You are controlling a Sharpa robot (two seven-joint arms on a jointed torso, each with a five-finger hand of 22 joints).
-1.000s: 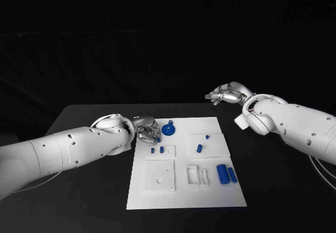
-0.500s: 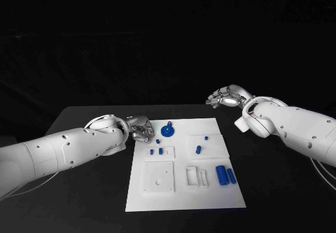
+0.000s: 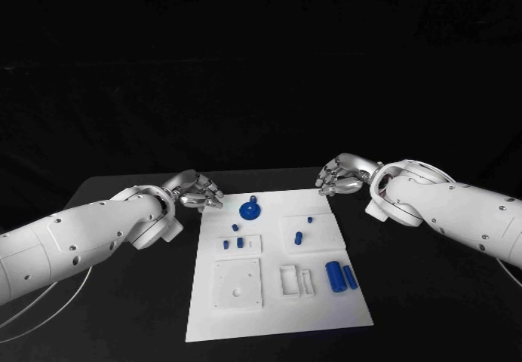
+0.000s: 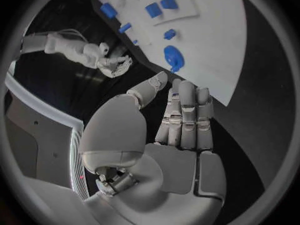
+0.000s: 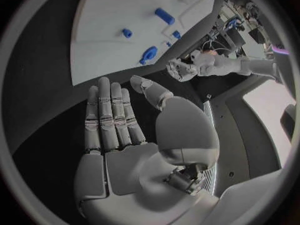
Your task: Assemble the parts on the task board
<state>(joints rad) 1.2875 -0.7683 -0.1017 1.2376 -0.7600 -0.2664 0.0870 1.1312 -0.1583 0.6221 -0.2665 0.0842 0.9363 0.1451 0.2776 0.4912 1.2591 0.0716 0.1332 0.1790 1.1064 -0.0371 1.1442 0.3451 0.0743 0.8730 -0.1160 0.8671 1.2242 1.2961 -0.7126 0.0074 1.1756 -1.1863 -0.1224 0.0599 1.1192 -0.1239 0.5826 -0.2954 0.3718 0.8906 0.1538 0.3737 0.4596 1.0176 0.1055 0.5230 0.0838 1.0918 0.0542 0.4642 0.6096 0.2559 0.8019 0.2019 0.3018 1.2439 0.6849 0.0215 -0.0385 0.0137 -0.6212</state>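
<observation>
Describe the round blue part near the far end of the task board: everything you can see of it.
The round blue part is a glossy, plastic-looking disc with a small knob or stem on its far side. It sits on the white task board near the far edge, apart from the smaller blue pieces nearer the robot. Nothing touches it: the left hand hovers off the board's far left corner, the right hand off its far right corner, both with fingers extended and holding nothing. The left wrist view shows it ahead of the fingertips.

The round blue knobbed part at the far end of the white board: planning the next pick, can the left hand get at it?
Probably yes. The left hand hovers open beside the round blue knobbed part, nothing between them.
</observation>
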